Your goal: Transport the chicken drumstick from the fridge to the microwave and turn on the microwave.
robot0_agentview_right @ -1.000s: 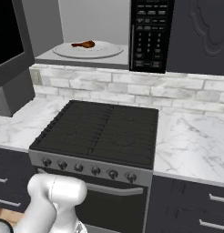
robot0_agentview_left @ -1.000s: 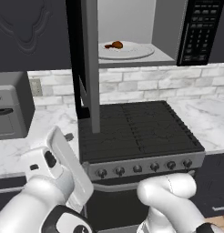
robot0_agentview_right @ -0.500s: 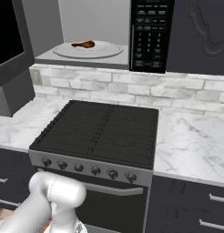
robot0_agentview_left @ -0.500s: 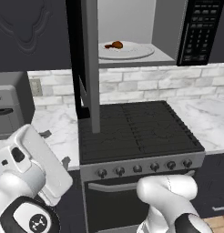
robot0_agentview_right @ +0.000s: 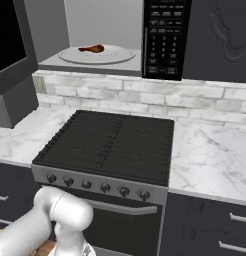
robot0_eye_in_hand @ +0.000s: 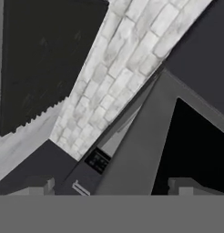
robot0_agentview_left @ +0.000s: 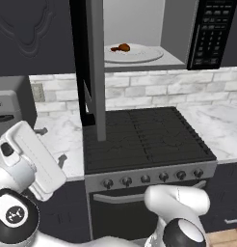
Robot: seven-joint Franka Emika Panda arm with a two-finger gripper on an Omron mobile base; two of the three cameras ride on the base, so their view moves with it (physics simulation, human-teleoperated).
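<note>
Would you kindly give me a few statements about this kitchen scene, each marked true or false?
1. The chicken drumstick lies on the white plate inside the microwave. True.
2. The microwave door is closed. False: it stands open.
3. The fingers are clamped on the drumstick. False: they are apart and hold nothing.
4. A black stove sits below the microwave. True.
5. A pan rests on the stove. False: its grates are bare.

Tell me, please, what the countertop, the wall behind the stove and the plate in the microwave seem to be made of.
The countertop looks like polished marble: white with grey veins. The wall behind the stove looks like pale matte brick or stone tile, given its staggered rectangular blocks and joints. The plate in the microwave looks like smooth white ceramic or glass; the render leaves that open.
</note>
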